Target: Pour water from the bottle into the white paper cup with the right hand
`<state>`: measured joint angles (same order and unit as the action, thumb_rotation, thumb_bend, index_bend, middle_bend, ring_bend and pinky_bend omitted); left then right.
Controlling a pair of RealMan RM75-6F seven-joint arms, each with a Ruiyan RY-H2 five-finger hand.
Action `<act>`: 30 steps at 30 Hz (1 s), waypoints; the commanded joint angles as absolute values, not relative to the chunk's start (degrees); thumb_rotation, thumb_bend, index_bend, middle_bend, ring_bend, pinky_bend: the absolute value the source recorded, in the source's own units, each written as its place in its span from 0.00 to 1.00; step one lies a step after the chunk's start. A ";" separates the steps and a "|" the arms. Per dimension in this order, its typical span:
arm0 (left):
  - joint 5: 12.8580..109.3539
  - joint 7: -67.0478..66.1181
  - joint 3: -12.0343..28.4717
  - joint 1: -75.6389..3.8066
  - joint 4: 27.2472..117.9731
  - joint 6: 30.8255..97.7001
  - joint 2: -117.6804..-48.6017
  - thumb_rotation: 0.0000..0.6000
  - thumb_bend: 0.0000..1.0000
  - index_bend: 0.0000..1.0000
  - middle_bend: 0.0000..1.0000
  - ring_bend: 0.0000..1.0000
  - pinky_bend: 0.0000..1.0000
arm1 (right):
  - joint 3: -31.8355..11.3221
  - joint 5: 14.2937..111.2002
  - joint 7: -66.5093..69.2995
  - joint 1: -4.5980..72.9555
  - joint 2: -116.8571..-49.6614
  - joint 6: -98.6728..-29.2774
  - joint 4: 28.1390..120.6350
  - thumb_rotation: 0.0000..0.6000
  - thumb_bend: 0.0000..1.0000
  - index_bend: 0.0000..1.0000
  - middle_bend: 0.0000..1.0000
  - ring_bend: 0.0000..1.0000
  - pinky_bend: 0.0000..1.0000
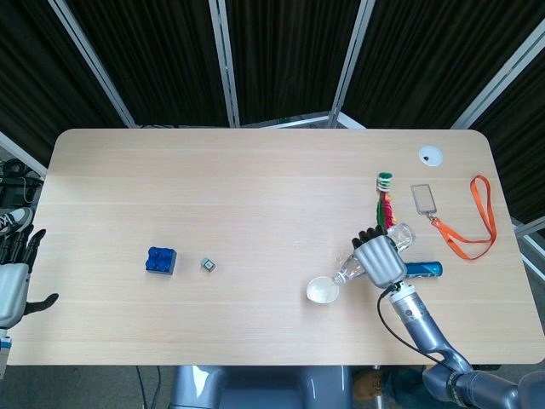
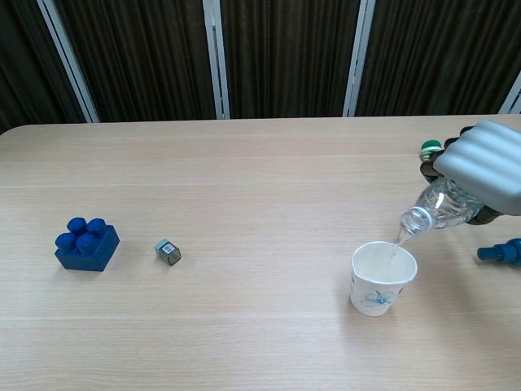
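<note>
Clear plastic bottle (image 2: 440, 209) is held tilted in the right hand (image 2: 483, 168), whose fingers wrap its body; the mouth points down and to the left, just above the far right rim of the cup (image 2: 383, 278). A thin stream of water runs from the mouth into the cup, visible in the chest view. In the head view the right hand (image 1: 379, 258) sits just beside the cup (image 1: 323, 291), with the bottle neck (image 1: 346, 274) reaching over its rim.

Task status, as a judgement: grasp, lift and alignment are done, and pouring is under way. How full the cup is cannot be told. Remaining: finish the pour, bring the bottle upright, set it down.

Left hand (image 1: 12, 285) is held above the table's left edge, fingers apart, holding nothing. A blue brick (image 2: 86, 243) lies well apart from the cup.
</note>
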<state>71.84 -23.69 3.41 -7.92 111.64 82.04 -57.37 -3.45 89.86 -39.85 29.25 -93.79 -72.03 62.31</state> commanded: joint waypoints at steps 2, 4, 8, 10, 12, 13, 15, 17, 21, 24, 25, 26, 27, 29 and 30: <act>71.81 -23.75 3.40 -7.94 111.64 82.06 -57.39 1.00 0.02 0.00 0.00 0.00 0.00 | -3.49 89.84 -39.87 29.27 -93.81 -72.03 62.23 1.00 0.30 0.61 0.60 0.51 0.50; 71.80 -23.77 3.40 -7.93 111.65 82.11 -57.40 1.00 0.02 0.00 0.00 0.00 0.00 | -3.46 89.88 -39.93 29.28 -93.86 -72.04 62.01 1.00 0.30 0.61 0.60 0.51 0.50; 71.77 -23.76 3.40 -7.92 111.66 82.20 -57.41 1.00 0.02 0.00 0.00 0.00 0.00 | -3.31 90.18 -40.06 29.25 -93.99 -72.29 61.38 1.00 0.30 0.61 0.60 0.51 0.50; 71.79 -23.83 3.37 -7.93 111.65 82.20 -57.47 1.00 0.02 0.00 0.00 0.00 0.00 | -3.25 90.30 -40.12 29.24 -94.09 -72.38 61.08 1.00 0.30 0.61 0.60 0.51 0.50; 71.82 -23.97 3.30 -7.94 111.66 82.18 -57.51 1.00 0.02 0.00 0.00 0.00 0.00 | -3.20 90.32 -40.17 29.21 -94.20 -72.37 60.89 1.00 0.30 0.61 0.60 0.51 0.50; 71.80 -24.00 3.30 -7.96 111.69 82.17 -57.55 1.00 0.03 0.00 0.00 0.00 0.00 | -3.17 90.34 -40.17 29.20 -94.24 -72.36 60.79 1.00 0.30 0.61 0.60 0.51 0.50; 71.77 -24.05 3.32 -7.97 111.70 82.21 -57.54 1.00 0.02 0.00 0.00 0.00 0.00 | -3.17 90.30 -39.95 29.19 -94.35 -72.33 60.66 1.00 0.30 0.61 0.60 0.51 0.50; 71.72 -24.06 3.32 -7.97 111.67 82.21 -57.56 1.00 0.02 0.00 0.00 0.00 0.00 | -3.25 90.21 -39.82 29.19 -94.38 -72.32 60.62 1.00 0.30 0.61 0.60 0.51 0.50; 71.61 -24.06 3.31 -8.01 111.72 82.12 -57.53 1.00 0.02 0.00 0.00 0.00 0.00 | -3.67 89.57 -38.51 29.19 -94.32 -72.00 60.99 1.00 0.30 0.61 0.60 0.51 0.50; 71.54 -24.03 3.31 -8.03 111.72 82.09 -57.51 1.00 0.02 0.00 0.00 0.00 0.00 | -4.01 88.93 -35.77 29.06 -94.16 -71.81 61.85 1.00 0.30 0.61 0.60 0.51 0.50; 71.50 -24.02 3.32 -8.04 111.73 82.08 -57.51 1.00 0.02 0.00 0.00 0.00 0.00 | -4.18 88.60 -34.57 28.98 -94.07 -71.71 62.30 1.00 0.30 0.61 0.60 0.51 0.50; 71.45 -24.03 3.33 -8.05 111.72 82.05 -57.51 1.00 0.02 0.00 0.00 0.00 0.00 | -4.42 88.06 -32.74 28.86 -93.89 -71.46 63.08 1.00 0.30 0.61 0.60 0.51 0.50; 71.41 -24.03 3.33 -8.06 111.71 82.06 -57.52 1.00 0.02 0.00 0.00 0.00 0.00 | -4.60 87.62 -31.27 28.79 -93.67 -71.18 63.79 1.00 0.30 0.61 0.60 0.51 0.50; 71.33 -24.13 3.35 -8.08 111.71 82.06 -57.56 1.00 0.02 0.00 0.00 0.00 0.00 | -5.14 86.60 -27.72 28.69 -92.95 -70.54 65.69 1.00 0.30 0.61 0.60 0.51 0.50; 71.32 -24.14 3.35 -8.09 111.72 82.06 -57.57 1.00 0.02 0.00 0.00 0.00 0.00 | -5.22 86.48 -27.17 28.69 -92.83 -70.44 65.98 1.00 0.30 0.61 0.60 0.51 0.50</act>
<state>71.32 -24.14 3.35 -8.09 111.72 82.06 -57.57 -4.59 87.61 -29.97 28.87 -93.54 -71.14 64.14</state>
